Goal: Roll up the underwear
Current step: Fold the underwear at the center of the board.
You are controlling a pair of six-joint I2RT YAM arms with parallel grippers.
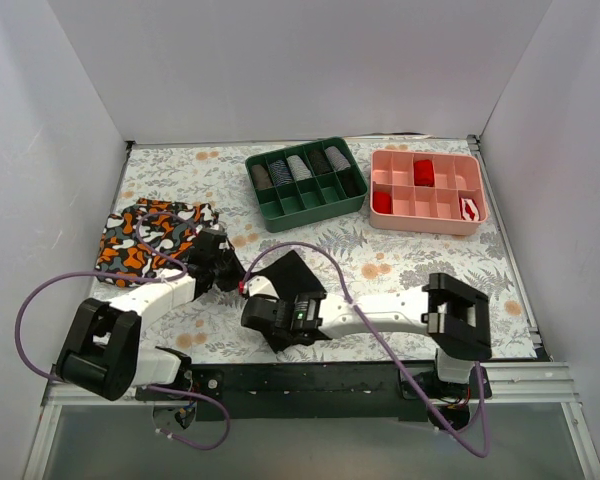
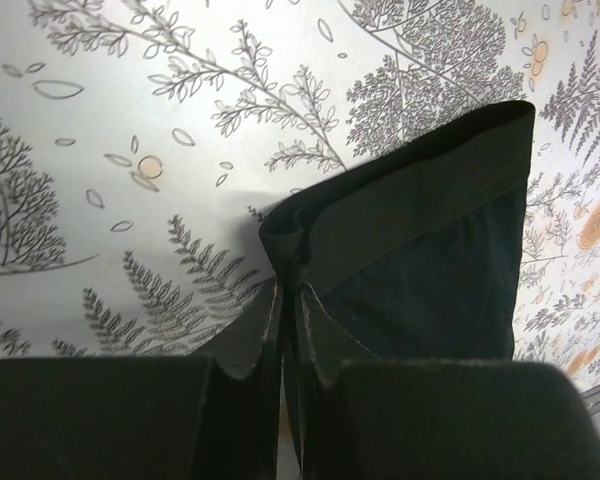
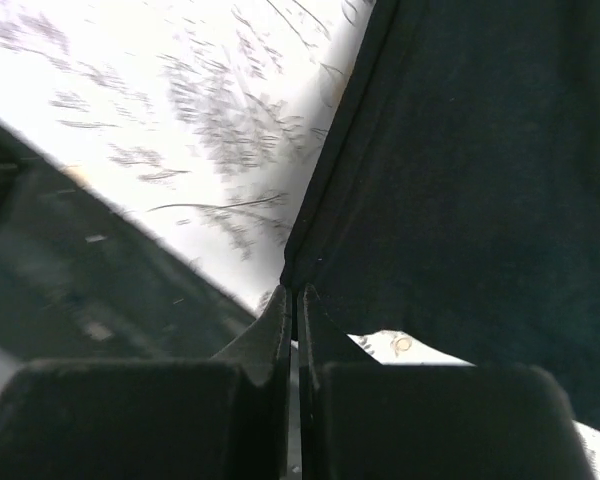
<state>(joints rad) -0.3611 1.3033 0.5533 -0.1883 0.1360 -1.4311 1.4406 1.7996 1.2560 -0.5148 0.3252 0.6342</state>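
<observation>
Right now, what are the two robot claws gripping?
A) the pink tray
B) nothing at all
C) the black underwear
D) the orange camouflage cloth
C: in each wrist view, the left gripper and the right gripper are pinched shut on an edge of the black underwear, while the camouflage cloth lies ungripped further left.

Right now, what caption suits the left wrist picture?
Left gripper shut on the black underwear at its folded corner, fern-print table behind.
</observation>
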